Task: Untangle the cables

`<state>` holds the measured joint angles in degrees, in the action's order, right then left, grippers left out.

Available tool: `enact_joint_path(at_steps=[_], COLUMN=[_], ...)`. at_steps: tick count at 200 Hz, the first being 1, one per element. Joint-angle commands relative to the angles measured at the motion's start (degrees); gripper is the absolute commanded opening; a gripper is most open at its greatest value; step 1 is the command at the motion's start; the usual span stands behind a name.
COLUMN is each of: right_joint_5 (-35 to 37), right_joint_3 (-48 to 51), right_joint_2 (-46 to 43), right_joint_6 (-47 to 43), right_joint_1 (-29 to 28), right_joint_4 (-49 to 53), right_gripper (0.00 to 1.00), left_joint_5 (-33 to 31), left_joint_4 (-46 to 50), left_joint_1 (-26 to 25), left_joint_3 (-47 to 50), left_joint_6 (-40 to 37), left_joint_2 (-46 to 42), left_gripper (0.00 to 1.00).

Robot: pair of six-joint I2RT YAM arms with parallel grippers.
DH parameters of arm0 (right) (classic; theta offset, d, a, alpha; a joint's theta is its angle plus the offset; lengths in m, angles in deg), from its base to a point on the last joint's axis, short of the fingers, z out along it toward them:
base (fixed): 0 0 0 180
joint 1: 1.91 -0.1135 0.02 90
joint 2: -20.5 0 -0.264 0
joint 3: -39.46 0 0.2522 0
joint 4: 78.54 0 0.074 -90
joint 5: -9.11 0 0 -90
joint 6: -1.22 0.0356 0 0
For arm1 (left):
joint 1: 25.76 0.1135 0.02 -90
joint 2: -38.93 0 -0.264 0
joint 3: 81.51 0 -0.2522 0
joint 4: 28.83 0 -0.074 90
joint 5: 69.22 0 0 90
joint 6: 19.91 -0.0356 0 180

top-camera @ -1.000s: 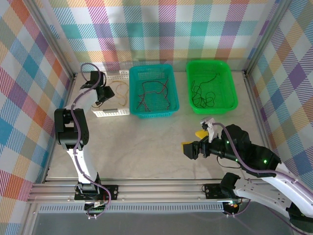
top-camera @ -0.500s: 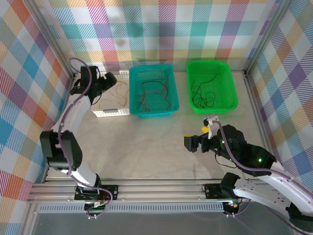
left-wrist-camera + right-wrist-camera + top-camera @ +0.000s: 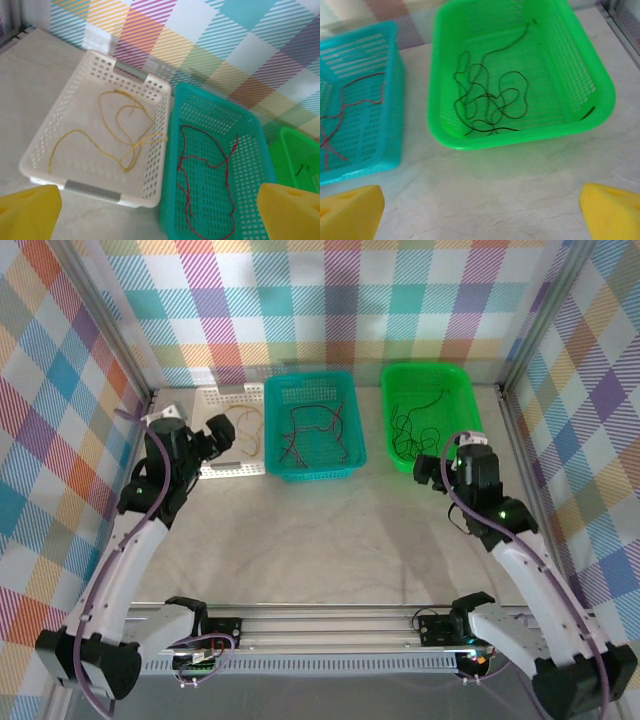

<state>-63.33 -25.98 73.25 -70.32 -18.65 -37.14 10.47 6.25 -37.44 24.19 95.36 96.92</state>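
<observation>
left wrist: left gripper [image 3: 159, 212] gapes empty, thin yellow wire [image 3: 132, 151] in white perforated plastic basket [image 3: 35, 150] ahead. right gripper [image 3: 481, 212], also spread, faces thin black wire [image 3: 485, 100] coiled in green plastic basket [image 3: 590, 85]; a pinch might drag overlapping loops tighter.

A white basket [image 3: 226, 473], a teal basket [image 3: 313, 472] and a green basket [image 3: 425, 368] line the worktop's [image 3: 320, 540] far edge. White and teal stand just beside each other, with a narrow strip between teal and green. The cables [image 3: 487, 96] lie low inside. Middle and near edge — open worktop.
</observation>
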Motion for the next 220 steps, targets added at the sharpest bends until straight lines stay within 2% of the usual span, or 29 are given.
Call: enact_joint_path(at_steps=[1, 48, 65, 78, 99, 117, 147, 220], right_joint_5=[-4.36, -0.88, -0.05, -2.44, -2.44, -0.69, -5.69, -9.19], right_joint_3=[0.39, 12.57, 13.72, 13.79, 16.28, 18.38, 21.29, 24.91], right_joint_2=[2.79, 4.28, 7.51, 10.24, 15.04, 18.59, 20.46, 29.23], right_joint_6=[-0.26, -5.96, -6.11, -7.33, -12.47, -13.22, -16.02, -16.16], right_joint_1=[2.35, 8.65, 11.8, 13.57, 13.92, 14.44, 14.67, 14.63], right_joint_4=[-6.85, -24.43, -26.57, -28.05, -34.04, -38.07, -47.24, -63.22], right_gripper=[1.0, 1.0, 1.0, 1.0, 1.0, 1.0, 1.0, 1.0], left_joint_5=[-5.23, -10.39, -13.1, -13.66, -16.13, -15.9, -14.93, -16.53], left_joint_4=[2.52, 0.26, -1.77, -2.86, -2.96, -3.42, -3.7, -3.88], left_joint_1=[-1.53, -4.59, -6.23, -7.56, -8.7, -9.05, -9.59, -9.67], left_joint_3=[2.98, 13.76, 17.11, 18.39, 18.76, 19.75, 20.62, 21.05], left_joint_6=[-2.02, -3.67, -4.66, -5.7, -7.03, -6.58, -7.3, -8.37], left_joint_2=[-3.72, -10.75, -12.49, -13.2, -13.15, -13.13, -11.87, -10.88], left_gripper=[1.0, 1.0, 1.0, 1.0, 1.0, 1.0, 1.0, 1.0])
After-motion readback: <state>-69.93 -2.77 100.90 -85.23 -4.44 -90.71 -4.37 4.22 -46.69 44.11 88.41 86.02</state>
